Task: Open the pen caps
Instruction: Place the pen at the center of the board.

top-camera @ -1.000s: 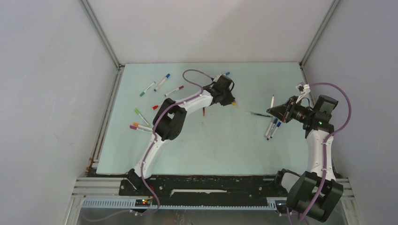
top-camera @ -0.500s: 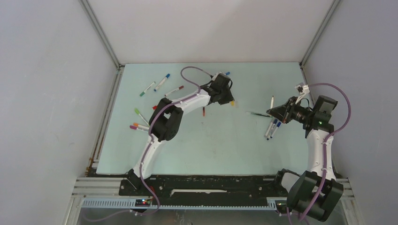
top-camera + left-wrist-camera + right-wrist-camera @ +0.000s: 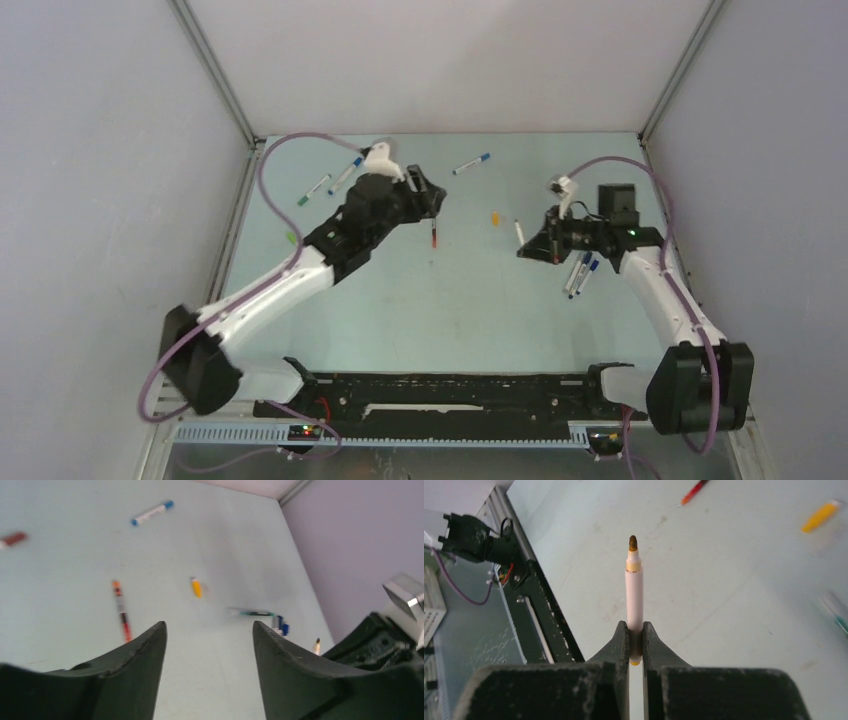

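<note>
Yellow cap (image 3: 494, 217) off and lying loose on the pale green desk (image 3: 470, 310), out in the gap between the two arms, touching nothing. And there's its marker: the right end effector (image 3: 634, 630) is clamped tight on a white marker (image 3: 634, 592), gripping low on the barrel near the yellow end plug. The bare, dark-yellow tip points straight away from the wrist, above the desk.

From overhead, that right end effector (image 3: 528, 247) hangs just right of the loose cap, with the marker (image 3: 518, 232) poking out toward the far side.

Over to the left end effector (image 3: 209, 630): fingers well apart, nothing between them, hanging above the desk. Its wrist view looks down on the yellow cap (image 3: 197, 587) and a red pen (image 3: 121, 611) lying flat nearby. Farther back a white pen (image 3: 151, 513) wears its blue cap (image 3: 169, 503).

Overhead, the left end effector (image 3: 432, 196) sits just beyond the red pen (image 3: 434, 236). More capped pens (image 3: 330, 180) lie at the far left, well apart from the action.
</note>
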